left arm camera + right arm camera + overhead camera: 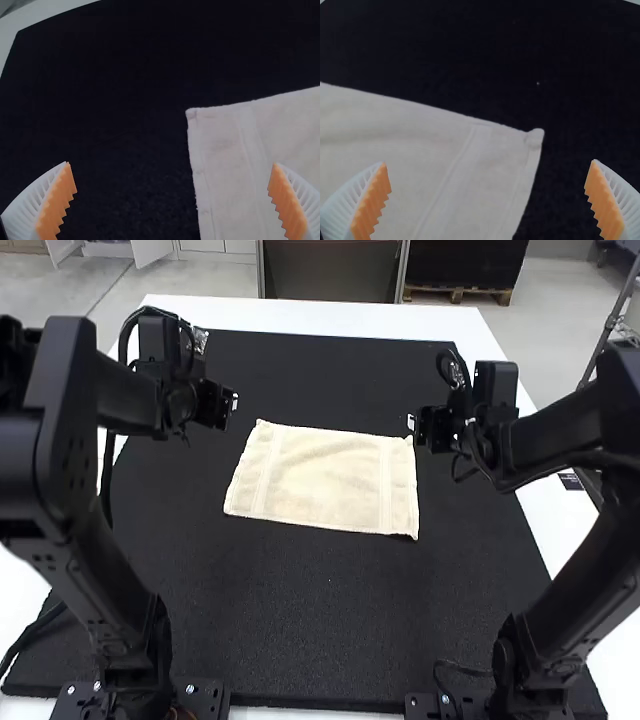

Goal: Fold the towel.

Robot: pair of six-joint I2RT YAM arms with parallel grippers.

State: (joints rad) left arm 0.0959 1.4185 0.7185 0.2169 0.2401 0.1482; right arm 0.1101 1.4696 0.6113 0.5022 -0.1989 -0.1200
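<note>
Altogether, one towel lies on one mat.

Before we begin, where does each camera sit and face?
High view: above and behind, facing forward and down at the towel and mat; left arm and right arm show.
Left wrist view: on that arm's wrist, looking down at a towel corner; left gripper, open, shows.
Right wrist view: on its wrist, looking down at another corner; right gripper, open, shows.
Both wrist views share towel and mat.
</note>
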